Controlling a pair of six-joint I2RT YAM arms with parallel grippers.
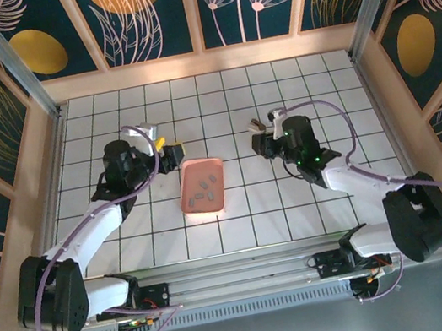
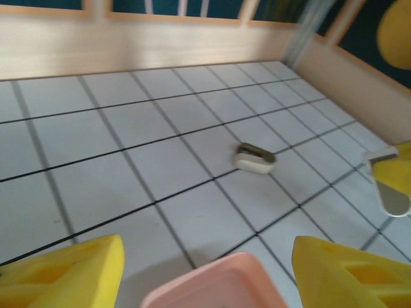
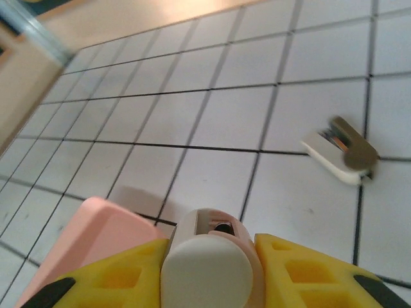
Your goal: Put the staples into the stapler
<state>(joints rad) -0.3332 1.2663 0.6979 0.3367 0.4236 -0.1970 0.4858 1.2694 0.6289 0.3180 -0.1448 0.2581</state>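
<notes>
White tiles with dark grout lines cover the counter (image 1: pixel 93 119), fenced by pale wooden rails and dark floral panels (image 1: pixel 143 16). At its middle lie the staples (image 1: pixel 206 190), a few small grey strips scattered inside a shallow pink tray (image 1: pixel 204 165). Just left of the tray's far end, the left arm (image 1: pixel 87 232) holds its jaws spread wide with nothing between the yellow fingers (image 2: pixel 64 276); in the left wrist view the tray's rim sits below the gap. Right of the tray, the right arm (image 1: pixel 352 181) has its jaws pressed against both sides of a rounded cream-and-pink object (image 3: pixel 205 269). A small white-and-bronze piece (image 3: pixel 340 153) rests on the tiles, apart from the tray and both arms. Of these two, the white-and-bronze one is the stapler.
</notes>
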